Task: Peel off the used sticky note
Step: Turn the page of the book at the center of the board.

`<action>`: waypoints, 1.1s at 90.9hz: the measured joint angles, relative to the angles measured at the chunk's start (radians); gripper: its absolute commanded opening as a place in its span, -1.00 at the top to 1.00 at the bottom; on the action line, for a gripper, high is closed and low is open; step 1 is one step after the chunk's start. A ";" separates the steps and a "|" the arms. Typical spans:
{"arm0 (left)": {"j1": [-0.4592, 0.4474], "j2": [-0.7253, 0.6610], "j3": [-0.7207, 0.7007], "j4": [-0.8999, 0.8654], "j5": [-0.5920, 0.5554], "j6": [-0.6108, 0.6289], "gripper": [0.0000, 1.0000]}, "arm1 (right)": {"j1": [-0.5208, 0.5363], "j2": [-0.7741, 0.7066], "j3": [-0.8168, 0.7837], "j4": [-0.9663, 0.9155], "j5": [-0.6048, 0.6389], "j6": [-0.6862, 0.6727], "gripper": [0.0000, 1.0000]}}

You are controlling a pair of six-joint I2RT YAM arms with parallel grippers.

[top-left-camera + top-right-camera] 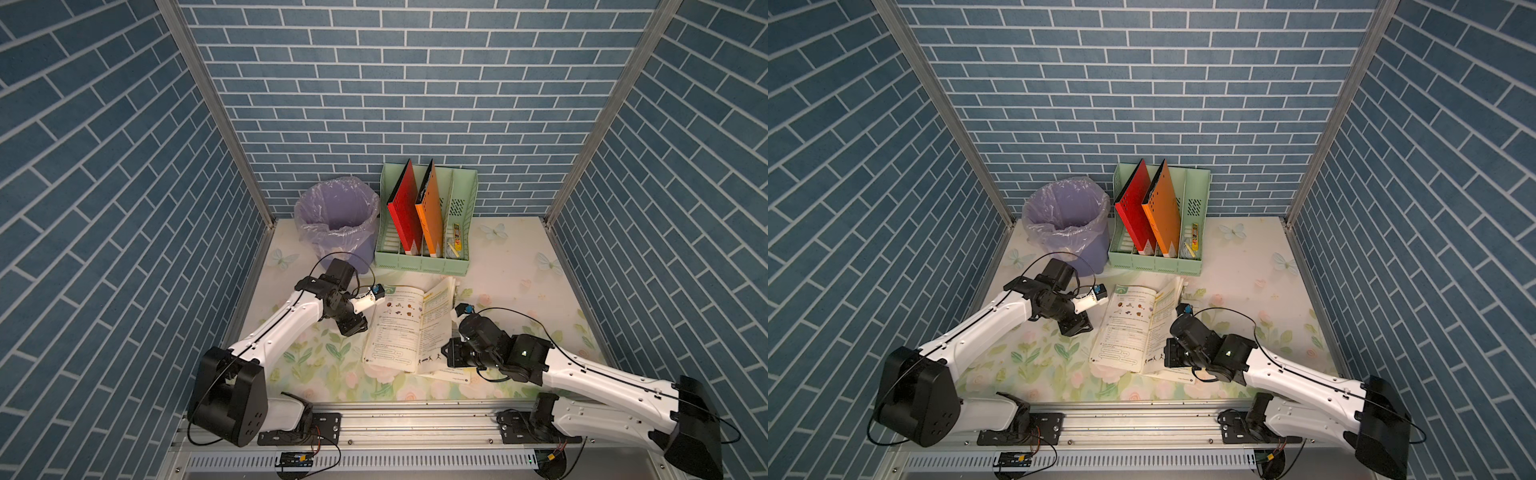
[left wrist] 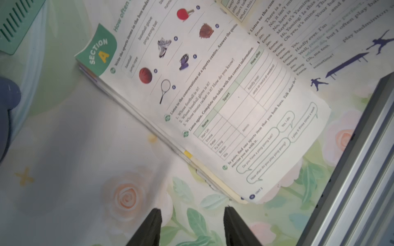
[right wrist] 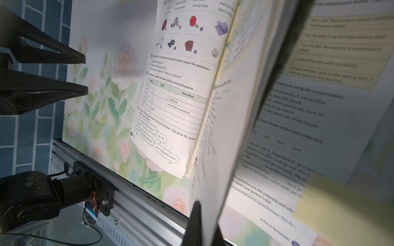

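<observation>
The right claw (image 3: 205, 213) clenches a textbook page (image 3: 223, 127) at the book's 3 o'clock. The left claw (image 2: 191, 209) gapes empty. The yellow sticky note (image 3: 345, 204) looks flimsy and is best pinched by a loose corner.

I count one open workbook (image 1: 409, 328), with one pale yellow sticky note (image 3: 341, 204) on its pages and one small yellow tab (image 2: 188, 153) poking from its page edge. Beyond the workbook stand one purple bin (image 1: 365, 251) and one green file rack (image 1: 419, 264), which holds two upright folders: one red folder (image 1: 405, 208) and one orange folder (image 1: 432, 212). The small bits in the rack's end slot are too tiny for me to count. Two arms of mine flank the workbook, my left arm (image 1: 286, 320) and my right arm (image 1: 590, 374).
</observation>
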 measured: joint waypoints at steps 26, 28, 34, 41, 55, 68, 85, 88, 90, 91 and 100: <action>0.132 -0.016 0.011 -0.057 0.073 0.019 -0.05 | -0.001 0.274 0.315 -0.272 0.067 -0.203 1.00; 0.145 -0.019 0.011 -0.061 0.075 0.024 -0.05 | 0.006 0.308 0.334 -0.283 0.072 -0.216 1.00; 0.182 -0.031 0.011 -0.075 0.081 0.039 -0.05 | 0.024 0.385 0.379 -0.302 0.086 -0.251 1.00; 0.217 -0.043 0.011 -0.092 0.085 0.056 -0.05 | 0.049 0.462 0.428 -0.303 0.095 -0.288 1.00; 0.260 -0.057 0.011 -0.113 0.090 0.083 -0.05 | 0.090 0.601 0.547 -0.291 0.099 -0.364 1.00; 0.277 -0.066 0.011 -0.119 0.093 0.096 -0.05 | 0.130 0.726 0.668 -0.272 0.085 -0.438 1.00; 0.289 -0.076 0.011 -0.124 0.092 0.106 -0.05 | 0.183 0.859 0.768 -0.216 0.044 -0.519 1.00; 0.290 -0.077 0.011 -0.124 0.092 0.106 -0.05 | 0.192 0.876 0.780 -0.207 0.038 -0.530 1.00; 0.291 -0.078 0.010 -0.124 0.092 0.106 -0.05 | 0.198 0.888 0.787 -0.201 0.034 -0.538 1.00; 0.291 -0.078 0.010 -0.124 0.092 0.106 -0.05 | 0.201 0.892 0.789 -0.198 0.032 -0.541 0.97; 0.291 -0.080 0.010 -0.124 0.095 0.106 -0.05 | 0.220 0.914 0.801 -0.169 0.013 -0.560 -0.08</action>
